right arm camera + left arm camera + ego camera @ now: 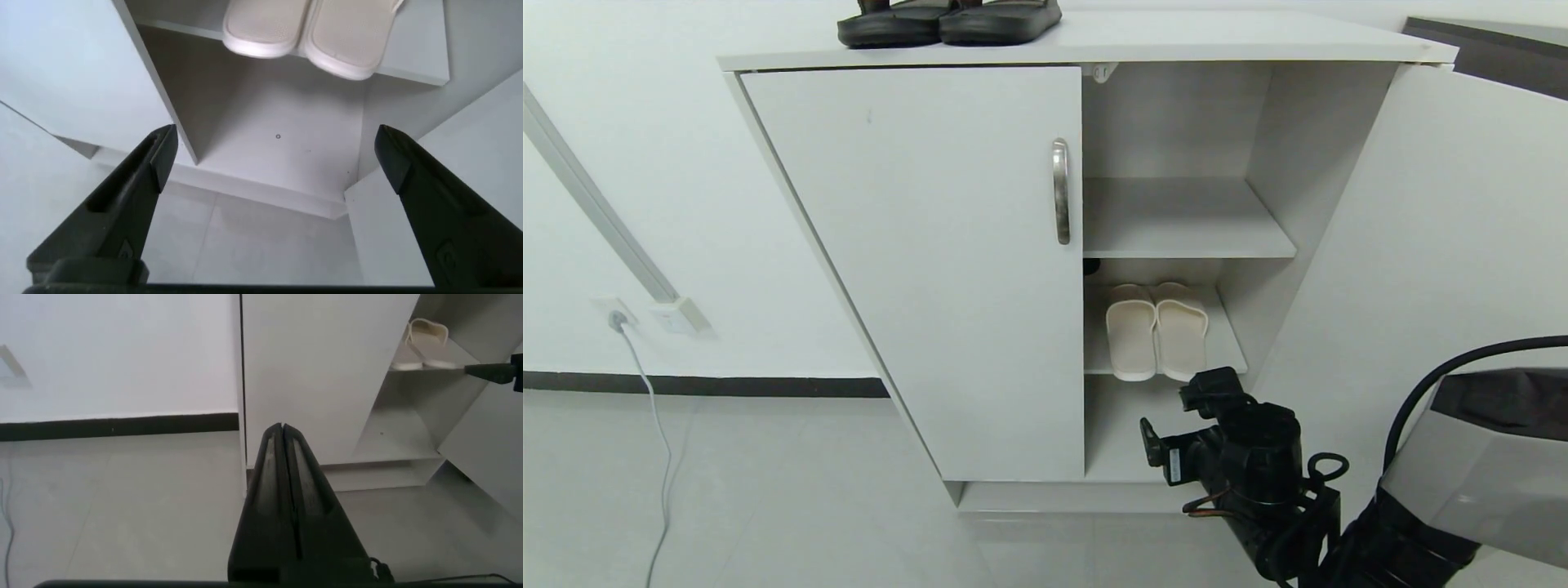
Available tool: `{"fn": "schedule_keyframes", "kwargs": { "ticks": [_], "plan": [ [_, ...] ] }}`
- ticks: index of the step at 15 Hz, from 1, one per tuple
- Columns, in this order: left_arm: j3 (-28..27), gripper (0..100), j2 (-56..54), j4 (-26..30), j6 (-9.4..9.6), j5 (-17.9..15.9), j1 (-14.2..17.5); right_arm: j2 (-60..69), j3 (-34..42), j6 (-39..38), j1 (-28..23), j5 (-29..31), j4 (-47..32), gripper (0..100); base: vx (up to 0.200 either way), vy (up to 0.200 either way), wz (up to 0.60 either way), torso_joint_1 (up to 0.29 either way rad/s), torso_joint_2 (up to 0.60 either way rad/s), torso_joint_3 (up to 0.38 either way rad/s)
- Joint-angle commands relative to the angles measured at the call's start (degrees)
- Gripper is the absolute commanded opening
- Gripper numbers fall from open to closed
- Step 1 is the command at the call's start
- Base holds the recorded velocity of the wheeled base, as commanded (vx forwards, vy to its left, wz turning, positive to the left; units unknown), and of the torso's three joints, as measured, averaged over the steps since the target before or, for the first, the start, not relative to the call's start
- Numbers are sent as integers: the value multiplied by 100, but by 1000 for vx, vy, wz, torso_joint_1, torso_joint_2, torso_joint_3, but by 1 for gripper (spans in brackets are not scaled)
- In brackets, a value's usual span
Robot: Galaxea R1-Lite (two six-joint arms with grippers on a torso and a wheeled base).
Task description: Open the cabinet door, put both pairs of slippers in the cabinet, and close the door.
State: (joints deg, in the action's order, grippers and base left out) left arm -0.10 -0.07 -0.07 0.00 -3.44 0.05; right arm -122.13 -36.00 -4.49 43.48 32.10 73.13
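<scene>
While the pale cream rubbery slippers (1156,331) sit on the second shelf of the white cabinet (1176,37), chunky black slippers (947,20) lie on its top surface. Right door (1445,245) open. Right pincer (276,139) apart, low before the opening; left pincer (282,429) pressed together.

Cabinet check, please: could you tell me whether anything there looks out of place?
The black slippers sit on top of the cabinet, not inside. The white slippers stick out past the front edge of their shelf. Nothing looks damaged or spilled.
</scene>
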Motion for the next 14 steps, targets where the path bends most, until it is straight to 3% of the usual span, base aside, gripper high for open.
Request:
{"fn": "schedule_keyframes", "kwargs": {
  "ticks": [1, 6, 14],
  "plan": [
    [1, 0, 7, -1, 0, 1, 4, 22, -4, 0, 2, -2, -1, 100, 0, 0, 0, 0, 0, 0],
    [1, 0, 7, -1, -9, 1, 4, 22, -4, 27, 2, 7, 149, 100, 0, 0, 0, 0, 1, 16],
    [1, 0, 7, -1, 0, -8, 4, 286, 146, 36, 125, 7, 193, 100, 0, 0, 0, 5, 1, 163]
  ]
}}
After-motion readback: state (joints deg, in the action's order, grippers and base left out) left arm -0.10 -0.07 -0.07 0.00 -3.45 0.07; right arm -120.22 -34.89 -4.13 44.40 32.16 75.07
